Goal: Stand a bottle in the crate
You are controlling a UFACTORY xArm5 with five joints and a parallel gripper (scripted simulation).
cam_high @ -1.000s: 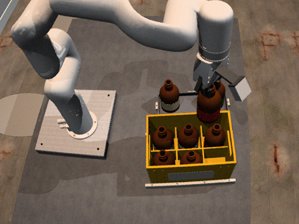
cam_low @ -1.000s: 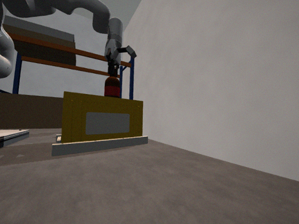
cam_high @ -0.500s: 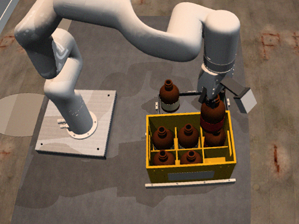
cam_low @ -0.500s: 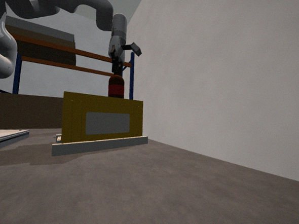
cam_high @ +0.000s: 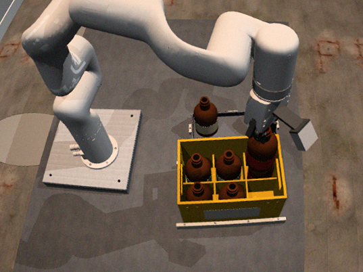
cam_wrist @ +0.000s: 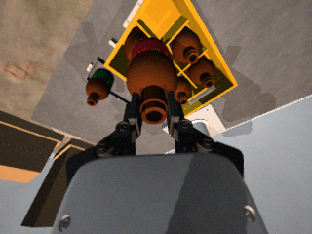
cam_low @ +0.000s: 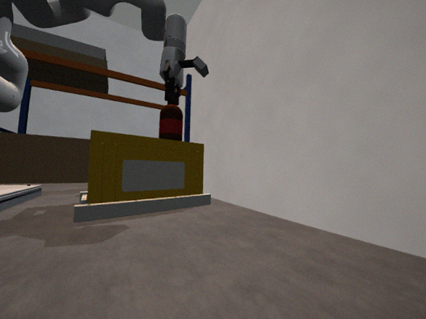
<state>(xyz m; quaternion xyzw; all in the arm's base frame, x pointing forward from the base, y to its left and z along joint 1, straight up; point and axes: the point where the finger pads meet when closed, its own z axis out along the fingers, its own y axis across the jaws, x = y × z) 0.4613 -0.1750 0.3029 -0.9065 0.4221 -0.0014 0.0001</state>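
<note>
Grey floor carries the crate; above its far right cell the gripper clamps the bottle by its neck, likely rigid, slippery, top-hung.

You're looking at a warehouse floor: stained, worn concrete, blue-and-orange steel pallet racking along the back, and a bare grey wall alongside you.

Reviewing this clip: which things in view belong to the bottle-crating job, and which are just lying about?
Part of the job:
- gripper, shut on the red-banded bottle
- yellow crate, front right cell open
- cream-banded bottle and green-banded bottle on the tray

Just lying about:
- shelving rack
- round floor patch
</note>
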